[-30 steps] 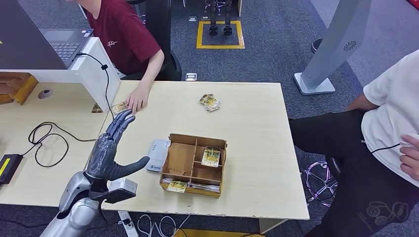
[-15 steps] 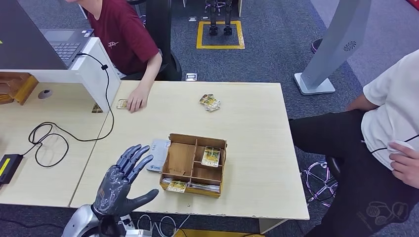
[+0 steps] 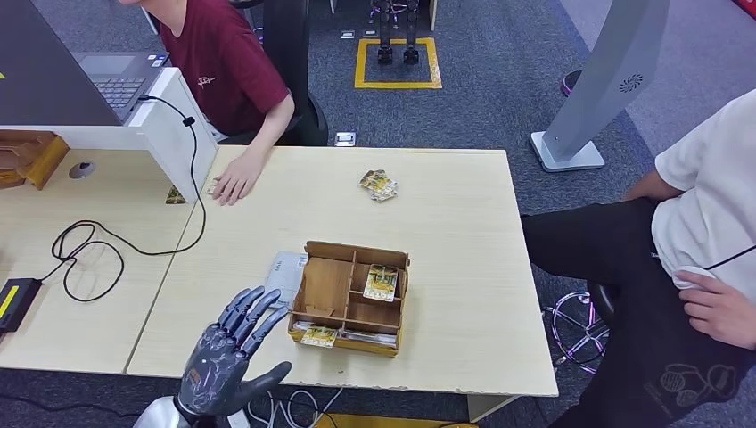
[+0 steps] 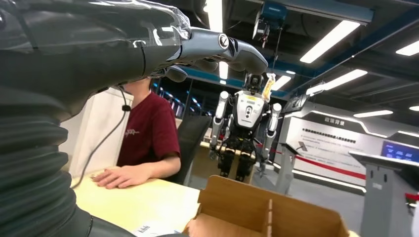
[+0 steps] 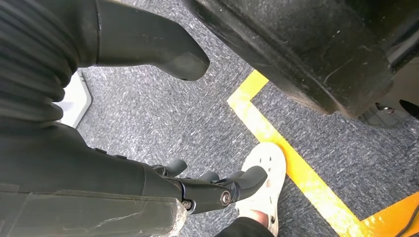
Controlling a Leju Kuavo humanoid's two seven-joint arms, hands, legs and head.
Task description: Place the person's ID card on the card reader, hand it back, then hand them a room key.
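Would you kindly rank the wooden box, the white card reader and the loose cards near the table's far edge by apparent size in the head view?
1. Wooden box, clearly largest.
2. White card reader, partly hidden by the left hand.
3. Loose cards, smallest, though they lie farther from the camera, so their true size is less certain.

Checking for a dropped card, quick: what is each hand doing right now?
Left hand: open, fingers spread, holding nothing.
Right hand: hanging over the floor, fingers apart, holding nothing.
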